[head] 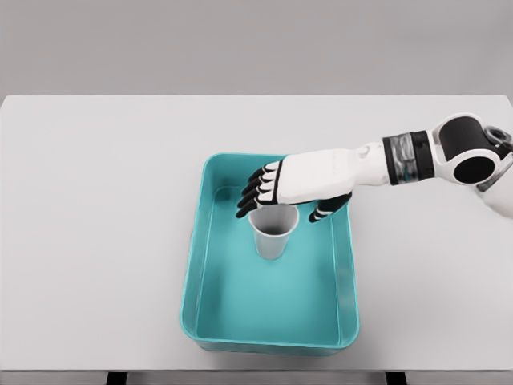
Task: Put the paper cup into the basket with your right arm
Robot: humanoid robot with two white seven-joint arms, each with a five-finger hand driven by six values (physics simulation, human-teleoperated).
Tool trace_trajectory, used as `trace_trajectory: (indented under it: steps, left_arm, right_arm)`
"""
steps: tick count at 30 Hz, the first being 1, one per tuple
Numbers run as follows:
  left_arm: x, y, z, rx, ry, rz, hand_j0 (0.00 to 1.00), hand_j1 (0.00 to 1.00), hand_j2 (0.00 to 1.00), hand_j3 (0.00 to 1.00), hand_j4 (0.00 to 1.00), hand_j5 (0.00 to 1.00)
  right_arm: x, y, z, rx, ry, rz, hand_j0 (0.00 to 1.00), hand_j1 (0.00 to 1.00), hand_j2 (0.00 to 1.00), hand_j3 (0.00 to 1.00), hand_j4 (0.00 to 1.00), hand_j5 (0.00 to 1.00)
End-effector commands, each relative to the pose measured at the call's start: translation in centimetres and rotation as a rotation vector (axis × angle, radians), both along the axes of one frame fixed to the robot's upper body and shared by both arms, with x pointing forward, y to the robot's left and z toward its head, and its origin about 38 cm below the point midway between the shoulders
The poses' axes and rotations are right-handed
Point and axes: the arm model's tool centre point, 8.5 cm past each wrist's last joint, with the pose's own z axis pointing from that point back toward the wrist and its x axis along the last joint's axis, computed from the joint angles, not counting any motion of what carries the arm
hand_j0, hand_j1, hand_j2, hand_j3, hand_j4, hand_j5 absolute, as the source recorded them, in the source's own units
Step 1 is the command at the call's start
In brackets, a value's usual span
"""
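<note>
Teal plastic forms the basket (346, 281), a shallow rectangular tray with rounded corners sitting near the middle of the white table (96, 241). Its near rim lies close to the table's front edge, while wide bare tabletop stretches to its left, its right and behind it.

Inside the basket stands the paper cup (272, 234), upright with its mouth open upward, on the basket floor in the far half, well apart from the left and right walls. Much of the floor in front of the cup is open.

Reaching in from the right edge, the right arm (409, 156) crosses the basket's far right corner. Its right hand (300, 183) hangs palm-down directly over the cup's rim. The dark fingers (256, 192) are spread and extended past the far-left side of the cup, the thumb down on the right side of the rim. They seem to be loose around the cup rather than clamped on it, though contact at the rim cannot be told from this angle.
</note>
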Motion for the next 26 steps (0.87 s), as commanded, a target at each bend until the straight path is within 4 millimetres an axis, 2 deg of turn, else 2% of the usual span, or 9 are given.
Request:
trace_trajectory:
  steps: [1, 4, 8, 12, 15, 21, 26]
  left_arm:
    - [0.0, 0.0, 0.0, 0.000, 0.000, 0.000, 1.00, 1.00, 1.00, 1.00, 1.00, 1.00]
    - [0.0, 0.0, 0.0, 0.000, 0.000, 0.000, 1.00, 1.00, 1.00, 1.00, 1.00, 1.00]
    - [0.0, 0.0, 0.0, 0.000, 0.000, 0.000, 1.00, 1.00, 1.00, 1.00, 1.00, 1.00]
    - [0.0, 0.0, 0.0, 0.000, 0.000, 0.000, 1.00, 1.00, 1.00, 1.00, 1.00, 1.00]
    - [0.0, 0.0, 0.0, 0.000, 0.000, 0.000, 1.00, 1.00, 1.00, 1.00, 1.00, 1.00]
    - [0.0, 0.0, 0.0, 0.000, 0.000, 0.000, 1.00, 1.00, 1.00, 1.00, 1.00, 1.00]
    - [0.0, 0.0, 0.0, 0.000, 0.000, 0.000, 1.00, 1.00, 1.00, 1.00, 1.00, 1.00]
  right_arm:
    - [-0.6, -1.2, 2.3, 0.020, -0.051, -0.009, 0.98, 0.98, 0.98, 0.98, 0.98, 0.98]
    - [-1.3, -3.7, 4.6, 0.074, -0.032, -0.043, 0.98, 0.98, 0.98, 0.98, 0.98, 0.98]
    - [-1.1, -4.6, 6.8, 0.123, -0.061, -0.068, 0.98, 0.98, 0.98, 0.98, 0.98, 0.98]
    - [-1.6, -10.6, 7.7, 0.192, -0.027, -0.216, 0.98, 0.98, 0.98, 0.98, 0.98, 0.98]
    - [-2.5, -14.0, 6.6, 0.275, -0.012, -0.320, 0.98, 0.98, 0.98, 0.98, 0.98, 0.98]
    - [-2.7, -14.2, 5.3, 0.287, 0.020, -0.334, 0.98, 0.98, 0.98, 0.98, 0.98, 0.98]
    - [-2.8, -14.3, 5.0, 0.285, 0.027, -0.337, 0.99, 0.99, 0.99, 0.99, 0.99, 0.99]
